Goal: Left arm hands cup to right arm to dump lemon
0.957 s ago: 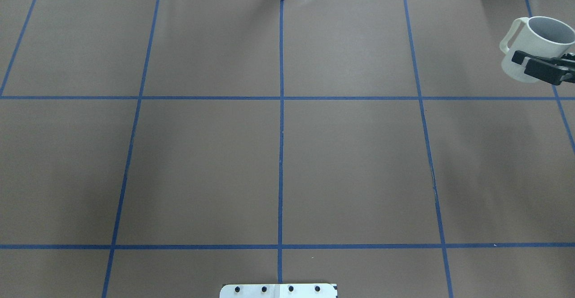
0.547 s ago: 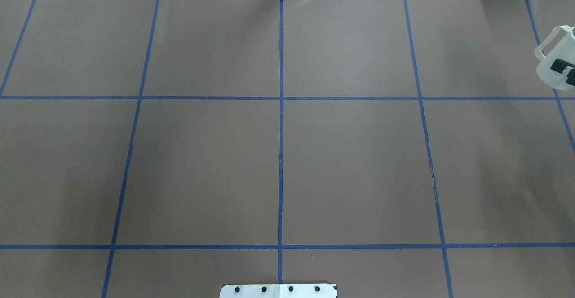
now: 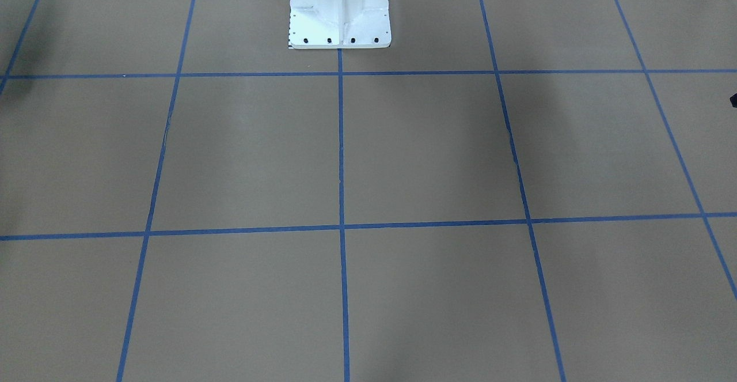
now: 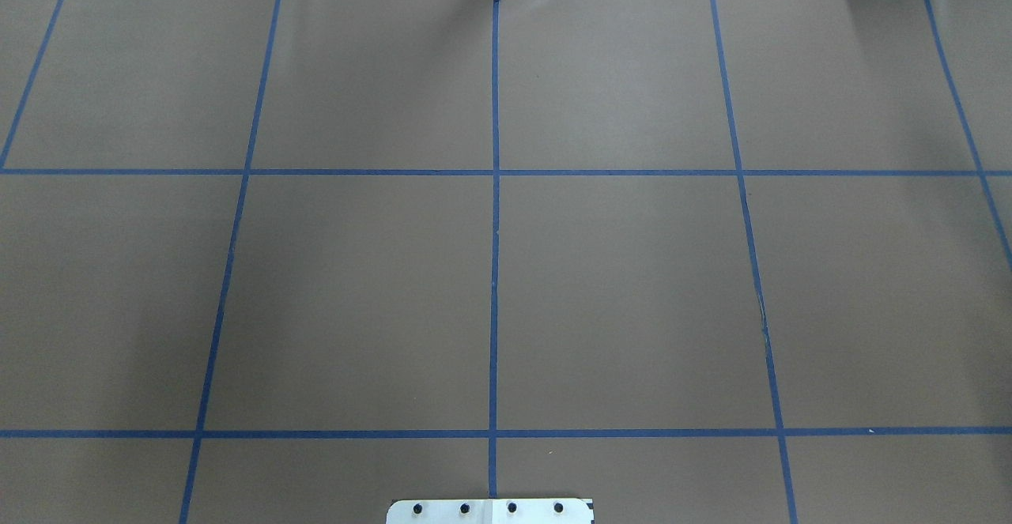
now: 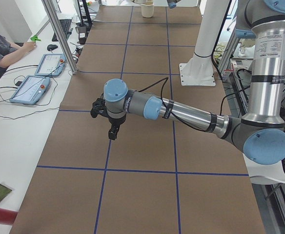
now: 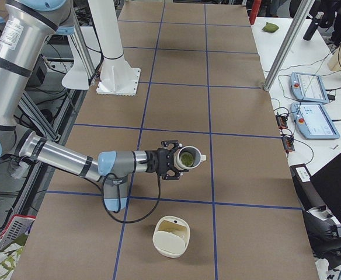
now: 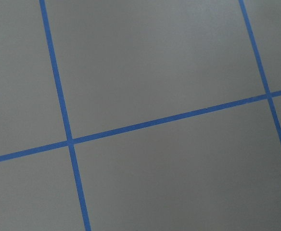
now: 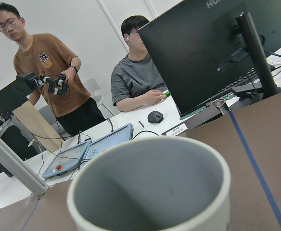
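The white cup (image 6: 191, 157) hangs above the table at my right gripper (image 6: 177, 159), tilted with its mouth towards the exterior right camera. A dull olive-green lemon (image 6: 186, 157) sits inside it. In the right wrist view the cup's rim (image 8: 150, 159) and grey inside fill the bottom, with no fingers and no lemon showing. The right jaws are closed on the cup. My left gripper (image 5: 113, 132) points down over the table, apart from the cup. It is open. Neither gripper shows in the overhead or front-facing views.
A white open container (image 6: 171, 236) stands on the table near the right end, below and nearer the camera than the cup. The white robot base (image 3: 339, 10) stands at mid table. Operators sit and stand beyond the table's edge (image 8: 133, 72).
The right gripper with the cup has moved rightward, out of the overhead view past its right edge.
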Available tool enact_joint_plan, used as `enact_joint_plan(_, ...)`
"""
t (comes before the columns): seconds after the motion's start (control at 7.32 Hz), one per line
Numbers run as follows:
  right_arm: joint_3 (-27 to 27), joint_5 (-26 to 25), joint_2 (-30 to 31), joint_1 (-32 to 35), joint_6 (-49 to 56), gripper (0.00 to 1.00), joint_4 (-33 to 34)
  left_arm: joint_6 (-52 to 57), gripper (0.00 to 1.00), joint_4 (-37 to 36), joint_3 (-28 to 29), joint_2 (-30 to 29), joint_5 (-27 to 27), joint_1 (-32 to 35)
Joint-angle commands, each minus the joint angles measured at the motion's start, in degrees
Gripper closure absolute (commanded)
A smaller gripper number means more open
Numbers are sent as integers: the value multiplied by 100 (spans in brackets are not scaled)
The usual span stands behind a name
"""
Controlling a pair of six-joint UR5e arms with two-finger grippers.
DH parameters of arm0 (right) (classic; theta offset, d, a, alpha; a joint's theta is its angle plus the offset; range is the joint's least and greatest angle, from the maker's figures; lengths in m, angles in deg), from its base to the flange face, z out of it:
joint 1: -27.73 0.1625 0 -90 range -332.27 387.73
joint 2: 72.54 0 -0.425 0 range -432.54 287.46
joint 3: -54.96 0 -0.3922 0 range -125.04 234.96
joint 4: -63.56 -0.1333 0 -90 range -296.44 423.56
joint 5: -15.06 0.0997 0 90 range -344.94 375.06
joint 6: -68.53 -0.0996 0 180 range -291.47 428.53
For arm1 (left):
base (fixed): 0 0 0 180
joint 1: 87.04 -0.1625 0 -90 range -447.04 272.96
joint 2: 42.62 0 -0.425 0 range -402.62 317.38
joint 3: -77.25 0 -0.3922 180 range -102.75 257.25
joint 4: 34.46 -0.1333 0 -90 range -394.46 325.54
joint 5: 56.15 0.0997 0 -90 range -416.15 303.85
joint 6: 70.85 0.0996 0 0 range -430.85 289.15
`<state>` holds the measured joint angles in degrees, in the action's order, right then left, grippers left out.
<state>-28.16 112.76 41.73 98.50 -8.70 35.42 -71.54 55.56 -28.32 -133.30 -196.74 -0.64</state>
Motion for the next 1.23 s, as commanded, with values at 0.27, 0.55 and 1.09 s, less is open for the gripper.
enact_joint_plan(0.27, 1069, 117, 139, 717, -2362, 100, -1027, -2, 0, 41, -34, -64, -13, -9)
enact_joint_plan(0.55, 1254, 198, -44, 895, -3320, 100, -1018, -2, 0, 50, -43, -134, -13, -9)
enact_joint_plan(1.09, 1500, 285, -449, 1079, -5131, 100, -1036, -2, 0, 41, -69, -169, -13, -18)
